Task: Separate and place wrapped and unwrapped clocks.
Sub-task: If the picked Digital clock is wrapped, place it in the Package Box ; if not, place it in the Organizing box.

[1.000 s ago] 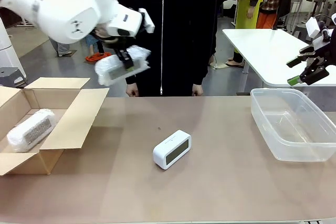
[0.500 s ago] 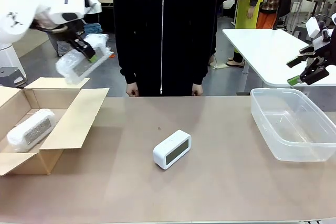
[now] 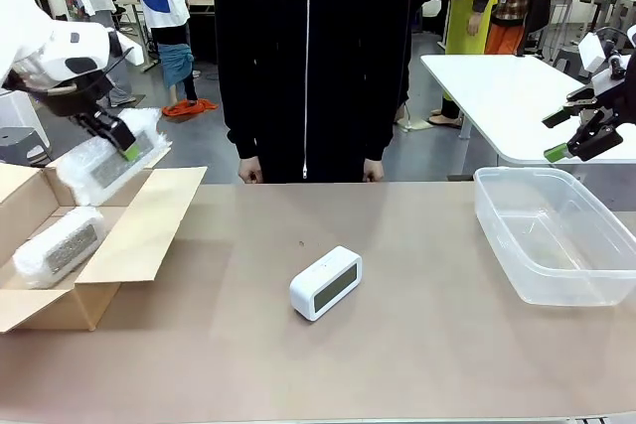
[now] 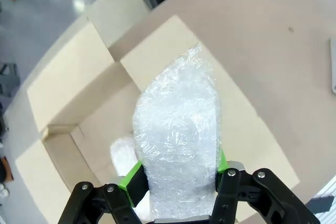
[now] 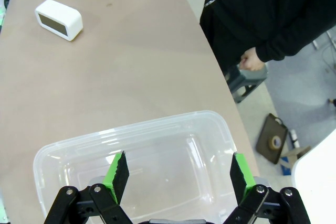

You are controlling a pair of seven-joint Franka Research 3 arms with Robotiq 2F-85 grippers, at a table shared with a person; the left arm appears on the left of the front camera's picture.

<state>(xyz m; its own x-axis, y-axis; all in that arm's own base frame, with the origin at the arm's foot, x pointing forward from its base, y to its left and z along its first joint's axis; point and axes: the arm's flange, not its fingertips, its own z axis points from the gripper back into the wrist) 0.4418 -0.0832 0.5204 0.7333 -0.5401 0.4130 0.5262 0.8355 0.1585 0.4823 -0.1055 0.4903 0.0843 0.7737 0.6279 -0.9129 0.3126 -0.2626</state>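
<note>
My left gripper (image 3: 127,150) is shut on a bubble-wrapped clock (image 3: 107,158), holding it in the air over the open cardboard box (image 3: 139,230) at the table's left. In the left wrist view the wrapped clock (image 4: 178,129) stands between my green pads above the box (image 4: 73,85). Another wrapped clock (image 3: 60,245) lies inside the box. The bare white clock (image 3: 326,283) rests mid-table, also seen as the bare clock (image 5: 59,20) in the right wrist view. My right gripper (image 3: 574,136) hangs open above the clear plastic tub (image 3: 552,235), nothing between its fingers.
A person in black stands at the far edge, hands (image 3: 248,173) at the table's rim. The clear tub (image 5: 47,161) sits at the right side. A white table (image 3: 507,96) stands behind on the right.
My left arm has carried the wrapped clock leftwards and down, from in front of the person to above the cardboard box. The right arm has not moved.
</note>
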